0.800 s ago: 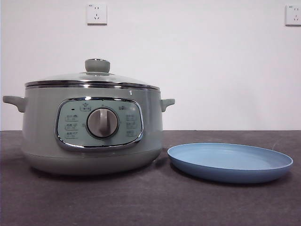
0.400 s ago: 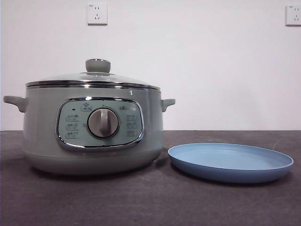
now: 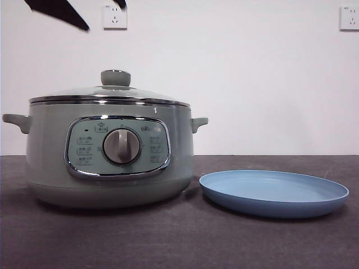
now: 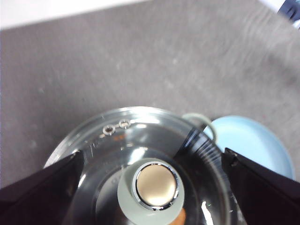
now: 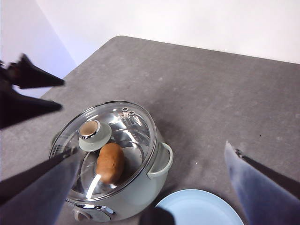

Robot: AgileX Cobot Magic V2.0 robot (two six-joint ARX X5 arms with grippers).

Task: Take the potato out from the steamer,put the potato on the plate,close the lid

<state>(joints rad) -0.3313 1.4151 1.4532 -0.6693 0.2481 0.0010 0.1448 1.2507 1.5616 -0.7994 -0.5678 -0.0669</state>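
Note:
The sage-green steamer [image 3: 50, 151] stands at the left of the table with its glass lid [image 3: 112, 92] on. Through the lid, the right wrist view shows the brown potato [image 5: 110, 162] lying inside the steamer [image 5: 136, 197]. The light-blue plate [image 3: 275, 193] lies empty to the steamer's right. My left gripper [image 4: 153, 153] is open, high above the lid's green knob [image 4: 151, 186], not touching it. It shows as black tips [image 3: 105, 18] at the top left of the front view. My right gripper [image 5: 153, 149] is open and empty, high above the table.
Two wall sockets [image 3: 349, 18] sit on the white wall behind. The dark grey table [image 3: 179, 241] runs in front of the steamer and the plate. The plate also shows beside the pot in the left wrist view [image 4: 248, 140].
Black gripper tips have come into the front view at the top left, above the lid. The steamer, lid and plate have not moved.

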